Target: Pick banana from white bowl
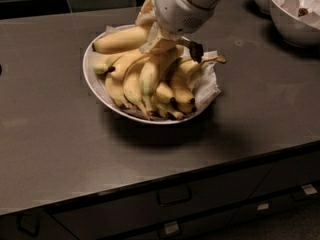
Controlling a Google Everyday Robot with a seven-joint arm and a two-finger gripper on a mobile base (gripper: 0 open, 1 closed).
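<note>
Topping dark drawers [175, 196], grey counter [50, 129]; end effector [153, 32] low over white bowl [92, 79].

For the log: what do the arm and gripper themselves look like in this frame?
The arm is a thick, rounded, glossy white shell with a small patch of dark vent dots on its side. The gripper, over the back of the white bowl, is a duller cream-tan. No cables or lettering show.
</note>
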